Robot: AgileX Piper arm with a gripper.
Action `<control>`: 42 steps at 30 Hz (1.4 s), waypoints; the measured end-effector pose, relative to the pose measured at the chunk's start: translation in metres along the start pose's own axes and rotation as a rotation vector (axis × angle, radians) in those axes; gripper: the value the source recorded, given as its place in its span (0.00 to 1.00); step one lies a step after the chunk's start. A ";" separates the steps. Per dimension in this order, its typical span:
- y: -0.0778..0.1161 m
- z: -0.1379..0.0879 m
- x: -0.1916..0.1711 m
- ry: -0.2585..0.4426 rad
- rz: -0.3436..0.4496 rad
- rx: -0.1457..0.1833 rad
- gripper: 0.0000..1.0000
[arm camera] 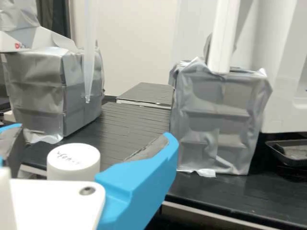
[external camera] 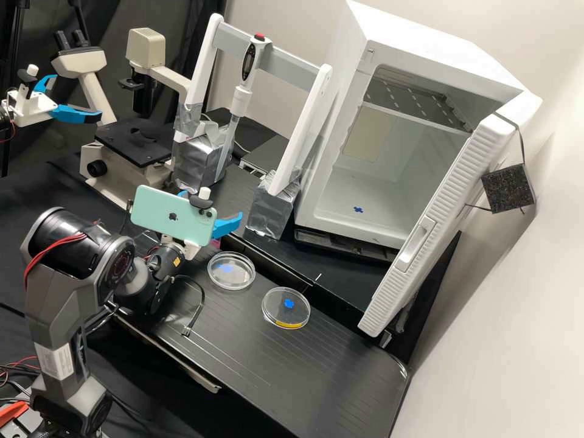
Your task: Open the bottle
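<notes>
Pincer (external camera: 212, 204) wide open, its two blue fingers (arm camera: 139, 182) spread well apart, and no grip on anything that I can make out. A white knob (arm camera: 73, 170) lies within the pincer's spread, set back from the fingertips towards its white body. It is round, has dark handwriting on top and looks upright. One finger has a gap between it and the knob; the other overlaps the knob's edge to the eye, and I cannot tell whether they touch. The knob is fixed to the pincer's white body. A light green phone (external camera: 164, 213) partly covers the pincer in the high view, with a small pink patch (external camera: 215, 244) just below the pincer.

Near the pincer, on the bench (external camera: 328, 380) side, lies a clear round dish (external camera: 231, 286); a second dish (external camera: 286, 324) is farther off, with a yellow strip at its rim. Beyond the pincer stand two silver-wrapped blocks (arm camera: 218, 122), one either side of a ridged dark surface (arm camera: 124, 124). Farther past them is a white cabinet (external camera: 331, 216), its door open.
</notes>
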 end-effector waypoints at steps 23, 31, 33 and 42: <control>-0.001 0.001 0.000 -0.003 -0.004 0.000 0.00; -0.001 0.001 0.000 -0.003 -0.004 0.000 0.00; -0.001 0.001 0.000 -0.003 -0.004 0.000 0.00; -0.003 -0.001 0.000 0.005 -0.010 0.001 0.00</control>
